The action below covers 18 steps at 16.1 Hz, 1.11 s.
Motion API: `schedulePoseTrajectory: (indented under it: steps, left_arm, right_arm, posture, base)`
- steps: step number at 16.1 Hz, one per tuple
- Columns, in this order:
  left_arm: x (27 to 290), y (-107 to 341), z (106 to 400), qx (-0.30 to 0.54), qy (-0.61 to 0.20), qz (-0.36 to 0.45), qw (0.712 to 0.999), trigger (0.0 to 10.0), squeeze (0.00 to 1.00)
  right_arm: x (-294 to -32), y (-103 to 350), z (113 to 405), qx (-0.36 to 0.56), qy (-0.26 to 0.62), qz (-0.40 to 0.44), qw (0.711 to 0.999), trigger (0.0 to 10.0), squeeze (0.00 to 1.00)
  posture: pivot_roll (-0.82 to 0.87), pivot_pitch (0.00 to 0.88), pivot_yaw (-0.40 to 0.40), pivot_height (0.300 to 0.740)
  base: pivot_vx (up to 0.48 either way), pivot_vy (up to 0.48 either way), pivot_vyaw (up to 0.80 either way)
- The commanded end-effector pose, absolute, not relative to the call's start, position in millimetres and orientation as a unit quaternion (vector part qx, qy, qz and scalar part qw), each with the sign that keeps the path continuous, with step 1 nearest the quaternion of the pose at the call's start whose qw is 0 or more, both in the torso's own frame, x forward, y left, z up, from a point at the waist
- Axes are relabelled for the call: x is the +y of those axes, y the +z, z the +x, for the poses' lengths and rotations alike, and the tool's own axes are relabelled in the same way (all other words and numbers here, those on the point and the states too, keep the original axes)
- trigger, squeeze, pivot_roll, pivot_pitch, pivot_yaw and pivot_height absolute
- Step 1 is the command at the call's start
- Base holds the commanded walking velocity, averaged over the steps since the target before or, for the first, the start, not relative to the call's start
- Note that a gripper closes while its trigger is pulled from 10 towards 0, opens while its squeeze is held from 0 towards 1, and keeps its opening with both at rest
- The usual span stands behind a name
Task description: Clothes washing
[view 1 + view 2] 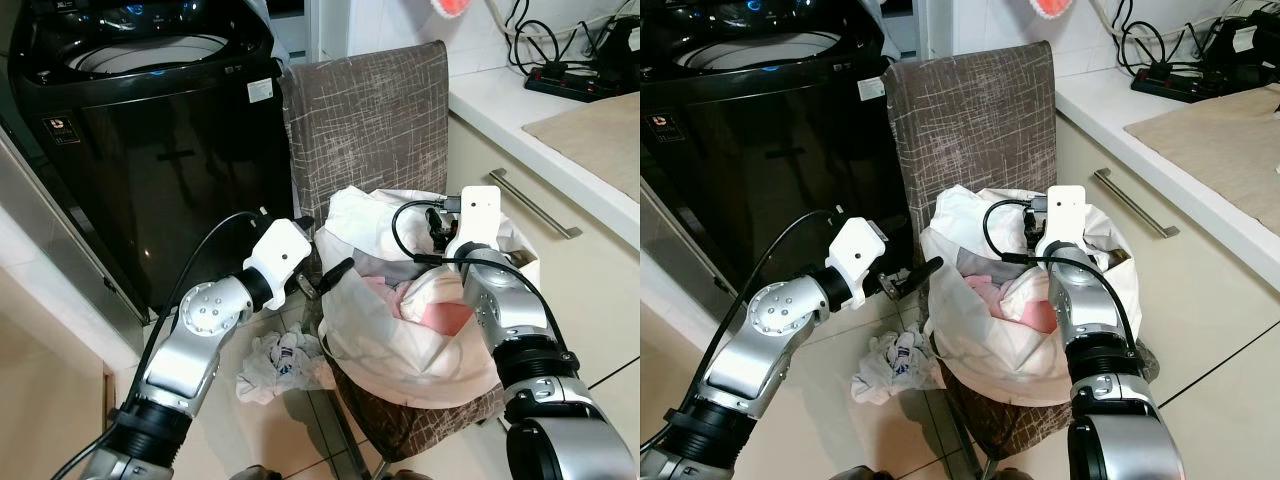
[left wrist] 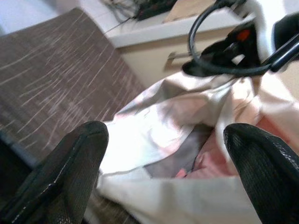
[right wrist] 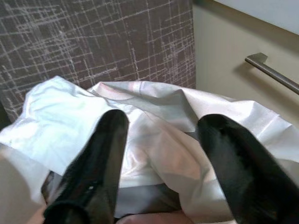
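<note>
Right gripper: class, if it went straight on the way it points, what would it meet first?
Probably the white bag in the hamper: the right gripper, open, points down at its folds. Depth is unclear.

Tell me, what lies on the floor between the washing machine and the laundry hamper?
A crumpled white garment lies on the floor tiles, seen in both eye views, beneath the left gripper.
</note>
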<state>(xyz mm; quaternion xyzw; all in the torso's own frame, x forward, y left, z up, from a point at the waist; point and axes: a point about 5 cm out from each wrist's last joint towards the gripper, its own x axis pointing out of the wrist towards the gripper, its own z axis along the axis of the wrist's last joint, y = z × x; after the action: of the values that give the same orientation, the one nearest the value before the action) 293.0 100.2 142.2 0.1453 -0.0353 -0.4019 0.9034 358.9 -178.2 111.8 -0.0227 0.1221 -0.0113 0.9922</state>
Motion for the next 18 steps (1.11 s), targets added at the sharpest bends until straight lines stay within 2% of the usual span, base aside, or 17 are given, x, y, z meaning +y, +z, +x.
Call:
schedulePoseTrajectory:
  steps: [1,4,5,6,8,11,12,13,14,18]
  left_arm:
    - [97.0,153.2,293.3,-0.053,-0.416,0.137,0.898,10.0,0.00]
    - [94.8,156.2,290.1,-0.040,-0.439,0.072,0.895,10.0,0.00]
    - [92.5,155.6,284.1,-0.036,-0.471,0.062,0.879,10.0,0.00]
    - [91.0,155.8,282.6,-0.038,-0.484,0.066,0.872,10.0,0.00]
    - [87.6,160.4,279.2,-0.043,-0.505,0.066,0.859,10.0,0.00]
    - [88.5,167.2,278.7,-0.044,-0.508,0.059,0.858,10.0,0.00]
    - [89.8,167.3,278.8,-0.041,-0.507,0.060,0.859,10.0,0.00]
    - [90.1,167.3,278.8,-0.040,-0.506,0.060,0.859,10.0,0.00]
    - [91.4,167.1,277.8,-0.038,-0.503,0.059,0.862,10.0,0.00]
    - [92.7,166.8,273.5,-0.031,-0.500,0.053,0.864,10.0,0.00]
  right_arm:
    - [-183.2,113.1,361.0,0.126,-0.018,-0.021,0.992,10.0,1.00]
    - [-194.0,108.3,361.1,0.152,-0.005,-0.090,0.984,10.0,1.00]
    - [-205.4,106.1,361.5,0.169,0.007,-0.174,0.970,10.0,1.00]
    - [-214.4,105.3,362.0,0.176,0.008,-0.218,0.960,10.0,0.00]
    - [-226.1,107.6,363.3,0.177,0.017,-0.309,0.935,10.0,0.00]
    - [-233.0,110.2,366.2,0.186,0.049,-0.404,0.894,10.0,0.00]
    - [-226.9,108.0,367.3,0.198,0.093,-0.419,0.881,10.0,0.00]
    - [-225.3,107.8,367.5,0.200,0.103,-0.420,0.879,10.0,0.00]
    - [-220.1,106.2,367.3,0.212,0.148,-0.415,0.872,10.0,0.00]
    - [-226.6,100.1,364.9,0.244,0.165,-0.415,0.861,10.0,0.00]
  posture:
    - [-0.19,0.000,0.048,0.740]
    - [-0.19,0.000,0.048,0.740]
    - [-0.18,0.000,0.045,0.740]
    - [-0.18,0.000,0.045,0.740]
    - [-0.18,0.000,0.043,0.740]
    - [-0.18,0.001,0.044,0.740]
    - [-0.17,0.006,0.043,0.740]
    - [-0.17,0.006,0.043,0.740]
    - [-0.17,0.009,0.039,0.740]
    - [-0.15,0.028,0.032,0.740]
  base:
    - [0.000,0.000,0.00]
    - [0.000,0.000,0.00]
    - [0.000,0.000,0.00]
    - [0.000,0.000,0.00]
    - [0.000,0.000,0.00]
    - [0.000,0.000,0.00]
    - [0.000,0.000,0.00]
    - [0.000,0.000,0.00]
    - [0.000,0.000,0.00]
    - [0.000,0.000,0.00]
